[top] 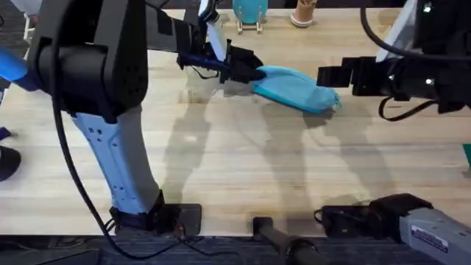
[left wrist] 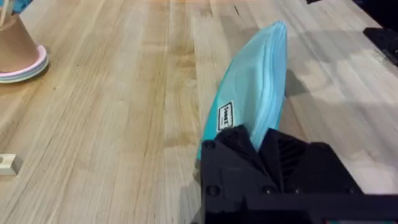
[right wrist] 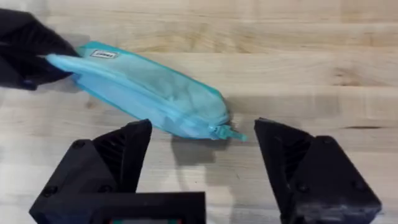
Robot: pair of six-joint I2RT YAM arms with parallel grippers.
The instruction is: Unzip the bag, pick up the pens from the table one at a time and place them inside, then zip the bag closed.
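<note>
The left gripper (top: 246,71) is pinched shut on the left end of the teal pencil pouch (top: 298,89), its black fingers hiding that end. The pouch lies slanting across the far part of the butcher-block table (top: 243,162), its zipper pull (right wrist: 229,132) at the right end. Just right of it, the right gripper (right wrist: 202,152) hangs wide open, holding nothing.

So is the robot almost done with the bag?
It looks close. No pens lie on the table in these views, so they may already be inside. The left gripper pinches one end of the bag. The right gripper hangs open by the zipper pull at the other end. Whether the zip is fully shut is hard to tell.
</note>
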